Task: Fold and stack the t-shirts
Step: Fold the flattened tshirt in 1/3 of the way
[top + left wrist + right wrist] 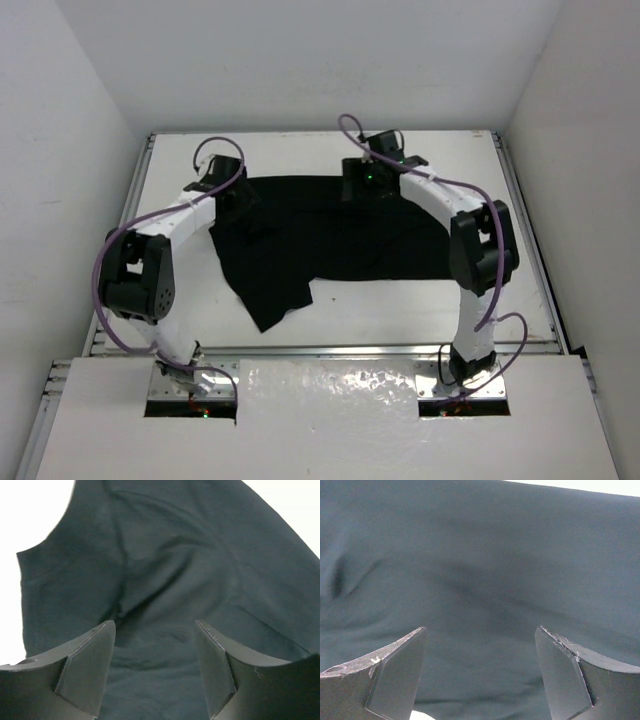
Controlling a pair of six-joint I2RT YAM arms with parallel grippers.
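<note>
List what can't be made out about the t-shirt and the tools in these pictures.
Top view: the left tool and right tool blend into the black t-shirt. Their tips, and the t-shirt's far edge under them, are hidden.
Left wrist view: the t-shirt is cut off by the top, right and bottom edges. Whether the tool touches it is unclear.
Right wrist view: the t-shirt fills nearly the whole frame, so which part this is cannot be told.

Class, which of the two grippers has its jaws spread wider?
The right gripper: in its wrist view the gap between the jaws is clearly wider than that of the left gripper. Both are open over the black shirt, holding nothing.
</note>
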